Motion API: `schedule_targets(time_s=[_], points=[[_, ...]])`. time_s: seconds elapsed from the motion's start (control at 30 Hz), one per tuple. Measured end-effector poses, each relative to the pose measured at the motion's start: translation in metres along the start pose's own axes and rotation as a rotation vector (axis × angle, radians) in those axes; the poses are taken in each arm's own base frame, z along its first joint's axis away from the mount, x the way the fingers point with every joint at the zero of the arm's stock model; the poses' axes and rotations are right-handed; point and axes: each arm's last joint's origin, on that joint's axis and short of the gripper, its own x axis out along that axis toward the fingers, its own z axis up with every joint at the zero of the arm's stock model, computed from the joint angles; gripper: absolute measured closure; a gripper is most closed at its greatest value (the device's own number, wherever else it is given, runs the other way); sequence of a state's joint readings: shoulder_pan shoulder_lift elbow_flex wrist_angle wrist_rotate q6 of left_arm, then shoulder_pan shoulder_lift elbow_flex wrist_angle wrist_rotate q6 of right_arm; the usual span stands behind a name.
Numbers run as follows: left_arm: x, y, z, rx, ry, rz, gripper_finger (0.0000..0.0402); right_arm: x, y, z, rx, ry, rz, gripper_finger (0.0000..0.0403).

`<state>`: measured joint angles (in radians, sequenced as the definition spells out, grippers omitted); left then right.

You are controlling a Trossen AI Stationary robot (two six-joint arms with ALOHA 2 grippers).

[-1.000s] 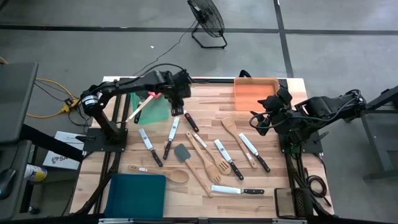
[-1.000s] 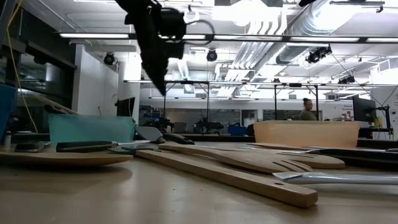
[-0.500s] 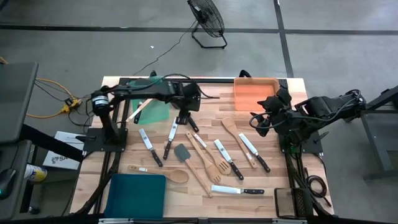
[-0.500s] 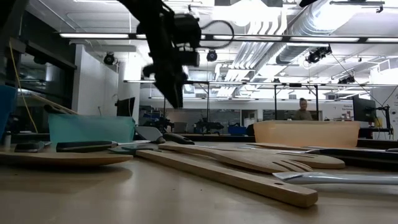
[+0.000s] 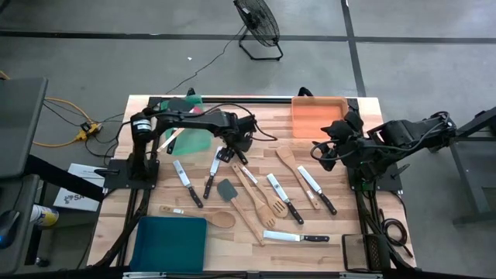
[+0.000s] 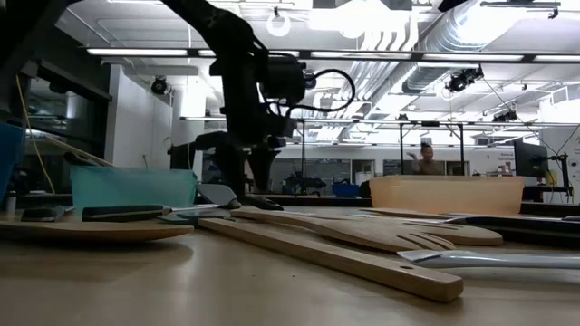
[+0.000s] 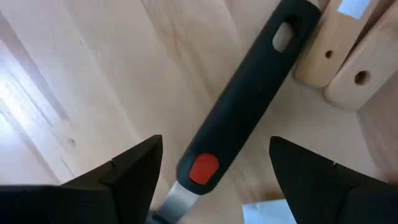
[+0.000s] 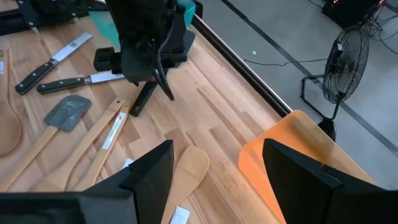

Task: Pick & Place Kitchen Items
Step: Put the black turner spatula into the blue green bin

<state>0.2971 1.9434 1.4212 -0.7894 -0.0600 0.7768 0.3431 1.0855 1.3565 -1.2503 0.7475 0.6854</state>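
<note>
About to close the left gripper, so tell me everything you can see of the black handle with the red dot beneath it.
The black handle is long, matte, plastic-looking, with a red dot near the steel neck and an oval hang hole at its rounded end. It lies flat on the table, diagonal between the open fingers of the left gripper, which do not touch it. Its end lies beside two pale wooden handles. In the high view it lies by the green tray; its head is hidden.

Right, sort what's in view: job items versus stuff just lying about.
Job items: black-handled utensil between the open left gripper's fingers, knives, wooden turners, wooden spoon, grey spatula, orange tray, green tray, teal tray.
Lying about: floor fan.
</note>
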Motion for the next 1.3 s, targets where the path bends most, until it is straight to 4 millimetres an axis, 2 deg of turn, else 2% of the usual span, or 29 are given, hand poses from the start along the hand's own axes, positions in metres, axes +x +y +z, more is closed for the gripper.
schedule_targets(time_s=[0.23,0.33,0.47,0.63,0.8,1.07,1.3], points=[[0.016,0.001,0.001,0.087,0.015,-0.011,0.0111,0.0,-0.002,-0.002,0.009,0.026,-0.004,0.0164],[0.023,0.002,0.002,0.111,0.015,-0.011,0.0127,0.0,-0.001,-0.003,0.01,0.032,0.003,0.0164],[0.027,0.001,0.002,0.128,0.024,-0.029,0.0178,-0.001,-0.001,-0.003,0.016,0.032,0.006,0.0164],[0.027,-0.002,0.004,0.171,0.025,-0.024,0.0286,-0.002,0.001,-0.004,0.017,0.032,0.018,0.0164],[0.024,0.0,0.004,0.085,0.021,0.004,0.0292,-0.005,0.003,-0.006,0.018,0.03,0.034,0.0164],[-0.002,0.007,0.009,0.06,0.013,0.16,0.0292,-0.007,0.006,-0.007,0.013,0.027,0.052,0.0164],[-0.045,0.016,0.008,-0.132,-0.003,0.347,0.0292,-0.008,0.006,-0.008,0.008,0.026,0.057,0.0164]])
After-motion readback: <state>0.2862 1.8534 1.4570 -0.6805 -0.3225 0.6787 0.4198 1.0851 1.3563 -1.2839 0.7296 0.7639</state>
